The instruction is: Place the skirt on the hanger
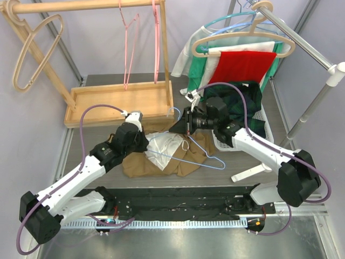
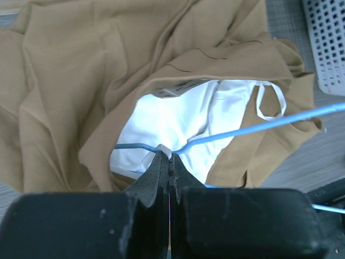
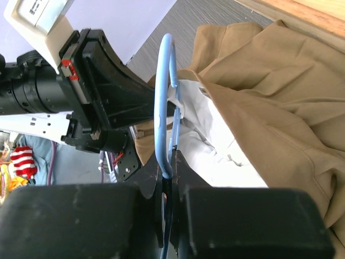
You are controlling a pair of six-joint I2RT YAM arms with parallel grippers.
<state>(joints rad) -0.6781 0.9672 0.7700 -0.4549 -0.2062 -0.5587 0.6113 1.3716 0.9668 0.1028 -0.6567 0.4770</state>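
Left gripper [image 2: 167, 157] had its jaws pressed flat together on the thin blue wire hanger [image 2: 280, 121], right where the wire bent at a corner, with a scrap of white cloth caught at the tips. Right gripper [image 3: 168, 175] was likewise closed down tight, pinching the base of the hanger's hook so that the hook curved up and away from its fingers. Between the two arms the tan skirt [image 2: 64, 81] lay crumpled on the grey bench [image 1: 99, 81], its waist gaping open to show the white lining [image 2: 178, 116]. The hanger lay across that opening, one long side running over the lining and out past the skirt's edge, with the hanger's left end inside the skirt's waist. Just beside the skirt, on the right arm's side, stood a white mesh basket [image 1: 221, 141] holding a dark green garment [image 1: 242, 100]. Beyond the skirt sat the flat base of a wooden rack [image 1: 118, 102], with two pink hangers [image 1: 129, 48] hanging from its top bar and a beige hanger [image 1: 35, 51] hooked at its left end. Farthest back on the right, a metal rail [image 1: 302, 40] carried a red cloth [image 1: 242, 65] and green clothing [image 1: 202, 70] on hangers.
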